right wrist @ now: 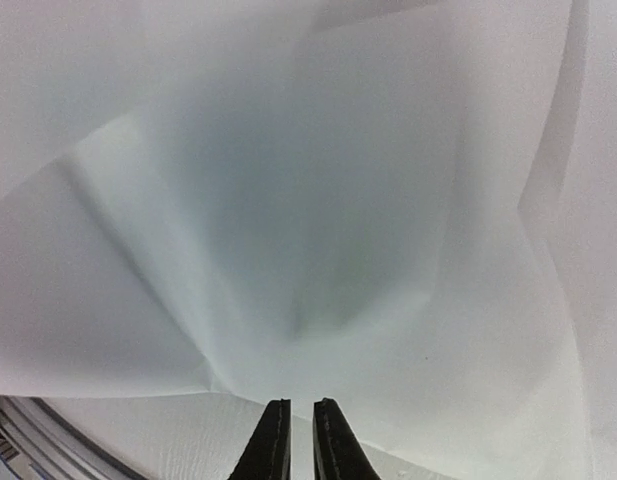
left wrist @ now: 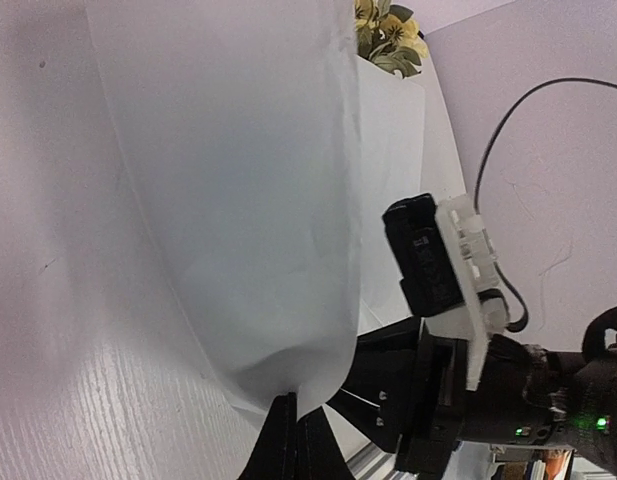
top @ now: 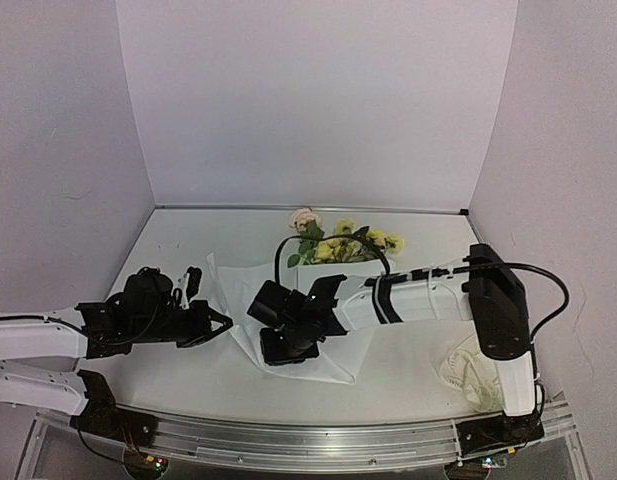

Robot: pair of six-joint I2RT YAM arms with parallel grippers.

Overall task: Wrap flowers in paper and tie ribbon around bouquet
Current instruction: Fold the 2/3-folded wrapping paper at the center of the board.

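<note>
The paper (top: 236,285) is lying creased across the middle of the worktop (top: 183,240) and is acting as the only wrapper here. The flowers (top: 340,243) are poking out past its far edge, near the worktop's far edge: yellow blossoms and green leaves bunched together, with the pale rose (top: 305,217) sitting at the bunch's left end. Their stems are running beneath the right arm (top: 428,298), so I cannot tell whether they are lying on the sheet or under a fold of it.

The left pincer (top: 220,322) is clamping tight on the sheet's left edge and holding it raised in a soft, tall curve. The right pincer (right wrist: 298,440) is hovering low over the sheet's middle, its jaws standing a narrow slit apart with nothing showing between them.

The ribbon (top: 466,372) is sitting in a loose off-white heap at the worktop's near right corner, partly cut off behind the right arm.
</note>
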